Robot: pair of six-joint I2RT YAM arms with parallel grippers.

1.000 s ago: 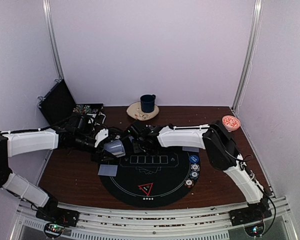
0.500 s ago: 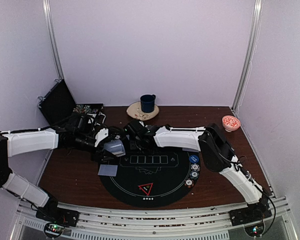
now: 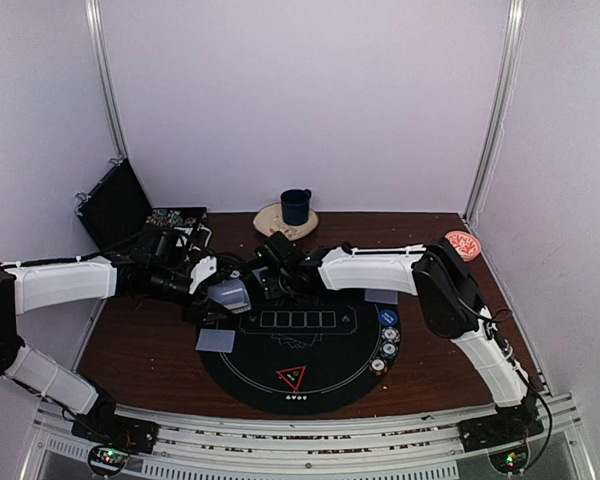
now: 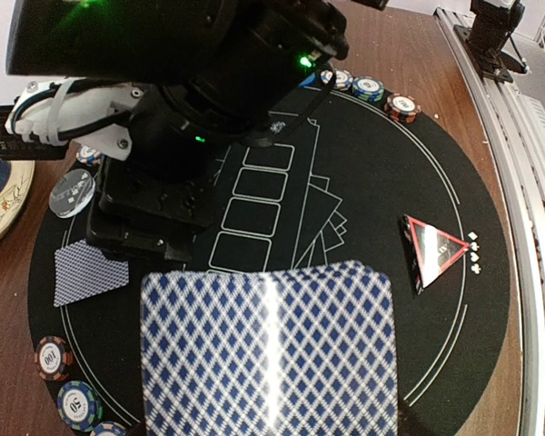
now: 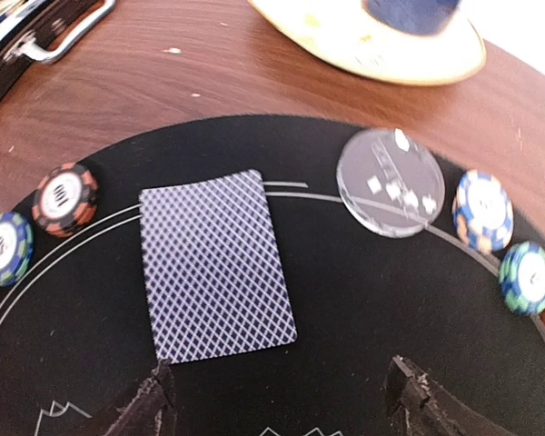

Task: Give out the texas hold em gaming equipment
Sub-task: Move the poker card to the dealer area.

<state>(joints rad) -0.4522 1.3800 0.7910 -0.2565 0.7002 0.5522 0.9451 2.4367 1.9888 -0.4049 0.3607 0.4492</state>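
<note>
My left gripper [image 3: 227, 296] is shut on a deck of blue-diamond-backed playing cards [image 4: 268, 350], held over the left part of the round black mat [image 3: 325, 385]; the deck hides its fingers. My right gripper [image 5: 282, 401] is open low over the mat's far edge, nothing between its fingertips [image 5: 151, 398]. Just beyond them a single card [image 5: 216, 263] lies flat, face down. Other single cards lie at the mat's left [image 3: 217, 341] and right [image 3: 381, 296]. A clear round disc [image 5: 391, 182] and striped chips [image 5: 65, 195] ring the edge. The red-edged triangle marker [image 3: 291, 378] sits near the front.
A dark blue mug [image 3: 296, 206] stands on a pale plate behind the mat. A red-patterned bowl [image 3: 462, 244] sits at the far right. An open black case [image 3: 120, 205] with chips lies at the far left. More chips [image 3: 388, 335] line the mat's right rim.
My right gripper's jaws have spread wide and the card now lies free on the mat. The right wrist shifted slightly at the far edge. My left gripper and its deck stayed put.
</note>
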